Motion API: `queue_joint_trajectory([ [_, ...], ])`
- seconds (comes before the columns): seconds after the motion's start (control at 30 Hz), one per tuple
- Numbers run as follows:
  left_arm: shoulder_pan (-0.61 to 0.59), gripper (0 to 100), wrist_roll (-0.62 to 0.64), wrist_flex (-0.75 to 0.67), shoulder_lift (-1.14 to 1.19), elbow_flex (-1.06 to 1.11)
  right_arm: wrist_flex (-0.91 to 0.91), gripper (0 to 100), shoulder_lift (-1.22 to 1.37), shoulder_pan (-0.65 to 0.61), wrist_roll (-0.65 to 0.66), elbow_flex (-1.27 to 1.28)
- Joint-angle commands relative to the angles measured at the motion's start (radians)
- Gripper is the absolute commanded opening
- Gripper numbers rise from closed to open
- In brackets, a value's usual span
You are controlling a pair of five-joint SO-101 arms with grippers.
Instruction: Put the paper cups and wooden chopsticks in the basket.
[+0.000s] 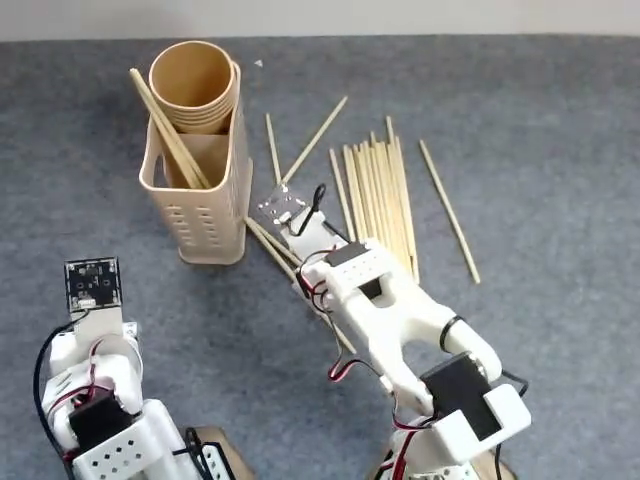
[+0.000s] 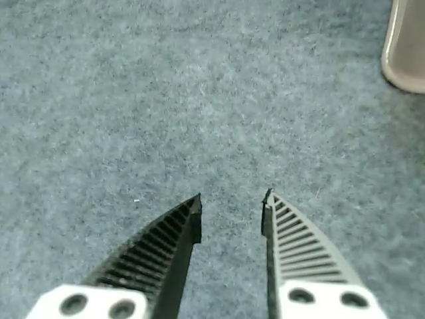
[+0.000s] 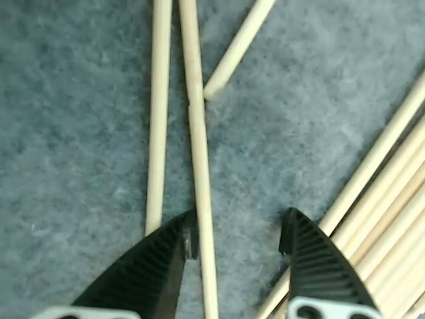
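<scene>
The right claw point(image 3: 239, 222) is spread wide astride one chopstick point(image 3: 199, 166) mid-surface; its neighbour point(image 3: 156, 133) could be pinched too, or both nudged askew. Cups point(image 1: 195, 85) are stacked in the basket point(image 1: 205, 225), far-left.

surface: grey carpet-like mat point(image 1: 540, 120) | far edge: pale strip point(image 1: 400, 15) | debris: 1 small white speck point(image 1: 258, 64)

Robotics lab bench, grey felt-covered table point(image 1: 560, 120) — two arms with bare wiring point(image 1: 342, 370)
</scene>
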Motion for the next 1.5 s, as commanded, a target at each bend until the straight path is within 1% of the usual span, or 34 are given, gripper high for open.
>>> queue_joint_trajectory([
  [0.0, -0.002, 17, -0.011, -0.02, -0.002, -0.004, -0.005, 21.0, -0.041, 0.001, 0.006, -0.048],
  [0.23, -0.002, 17, -0.011, -0.02, -0.002, 0.004, 0.186, 21.1, -0.274, -0.013, 0.012, -0.104],
  [0.37, -0.001, 17, -0.011, -0.02, -0.002, 0.005, 0.2, 21.1, -0.352, -0.077, 0.014, -0.041],
  [0.5, 0.039, 17, -0.012, -0.018, -0.002, 0.005, 0.094, 21.1, -0.334, -0.125, 0.014, 0.059],
  [0.57, 0.041, 17, -0.012, -0.018, -0.002, 0.005, 0.073, 21.1, -0.277, -0.117, 0.015, 0.082],
  [0.73, 0.045, 17, -0.012, -0.018, -0.002, 0.005, 0.025, 21.1, -0.091, -0.039, 0.069, 0.067],
  [0.83, 0.045, 17, -0.012, -0.018, -0.002, 0.007, 0.024, 21.1, -0.036, -0.062, 0.069, 0.047],
  [0.97, 0.045, 17, -0.012, -0.018, -0.002, 0.007, 0.025, 21.1, -0.036, -0.11, 0.068, 0.041],
  [1.07, 0.047, 17, -0.012, -0.018, -0.002, 0.007, 0.028, 21.1, -0.038, -0.105, 0.052, 0.021],
  [1.17, 0.047, 17, -0.012, -0.018, -0.002, 0.007, 0.097, 23.9, -0.076, -0.082, 0.051, -0.016],
  [1.27, 0.047, 17, -0.012, -0.018, -0.002, 0.007, 0.159, 27.2, -0.159, -0.09, 0.048, -0.022],
  [1.37, 0.047, 17, -0.012, -0.018, -0.002, 0.007, 0.209, 27.2, -0.24, -0.143, 0.048, -0.019],
  [1.47, 0.047, 17, -0.012, -0.018, -0.002, 0.007, 0.22, 27.2, -0.283, -0.214, 0.043, 0.005],
])
